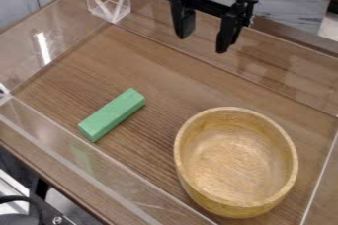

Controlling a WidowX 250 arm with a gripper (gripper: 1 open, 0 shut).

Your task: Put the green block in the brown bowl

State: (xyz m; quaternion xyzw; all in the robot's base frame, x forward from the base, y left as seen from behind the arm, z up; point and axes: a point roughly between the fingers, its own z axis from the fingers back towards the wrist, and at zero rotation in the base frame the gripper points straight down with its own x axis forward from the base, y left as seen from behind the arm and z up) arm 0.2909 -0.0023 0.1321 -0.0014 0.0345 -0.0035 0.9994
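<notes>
- From where I'm standing, I'm seeing the gripper (207, 32) hanging at the far side with its 2 fingers spread wide, and nothing is sitting between them.
- The green block (113, 115) is lying flat on the tabletop (148, 69), to the left of the brown bowl (235, 160) in the camera view and apart from it; its long sides are slanting from the near left toward the far right.
- As I'm judging it, the step in hand is reaching the block, so the arm is needing to travel toward the near left while the fingers are staying apart.
- Good work here is meaning turning the gripper until the fingers are facing the block's 2 long sides, centring over its middle, and only then lowering straight down.
- Closing off-centre is risking a swivelling block; coming down crooked is risking a fingertip landing on its top.
- Once the grip is holding, lifting above the bowl's thick rim before crossing is looking wise, and releasing low over the middle is sparing a bounce.
- Counting up, I'm making it 1 green block, 1 brown bowl, 1 gripper with 2 fingers, 1 tabletop, and 1 clear angular piece (110, 12) standing at the far left.
</notes>
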